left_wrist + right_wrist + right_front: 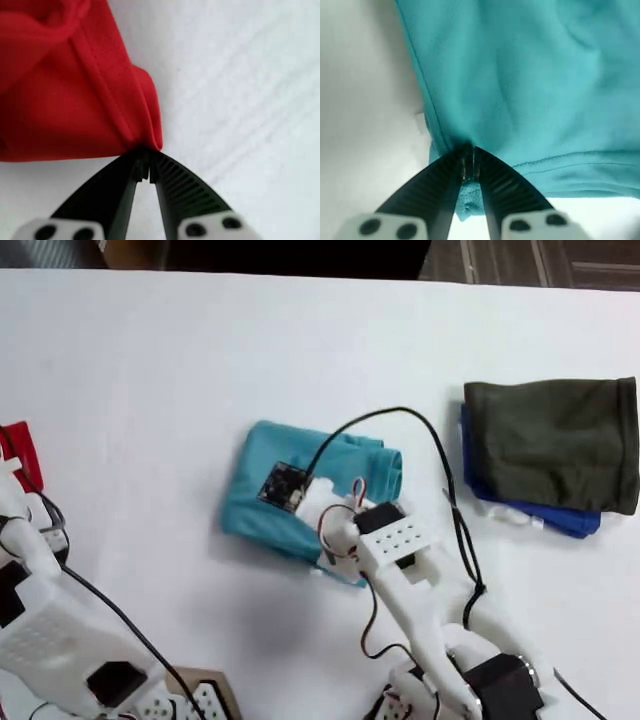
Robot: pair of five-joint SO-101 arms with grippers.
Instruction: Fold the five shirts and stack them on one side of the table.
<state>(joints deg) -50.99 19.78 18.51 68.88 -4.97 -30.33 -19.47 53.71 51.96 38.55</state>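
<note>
White table (150, 390) is seen right across the high view, dark floor beyond its far edge. At the middle of the table the teal shirt (250, 520) is laid partly folded, its layers bunched and uneven along the side toward the right edge. It is pinched at a hem by the right gripper (469, 155), jaws pressed together on just a thin bite of cloth.

That small bite is the worry. If the shirt is dragged or lifted, the hem could be pulled out of the jaws, or only the top layer carried, and the fold undone. A black cable (400, 412) is looped over the shirt as well, and a snag could be caused by it.

At the left edge the red shirt (60, 100) is nipped at one corner by the left gripper (145, 160), jaws closed on the fabric. So close to the edge, it could be tugged off the table by a careless pull.

By the right edge an olive shirt (555, 440) is stacked on a blue shirt (570, 520), both folded. A sloppy placement could knock that pile askew.
</note>
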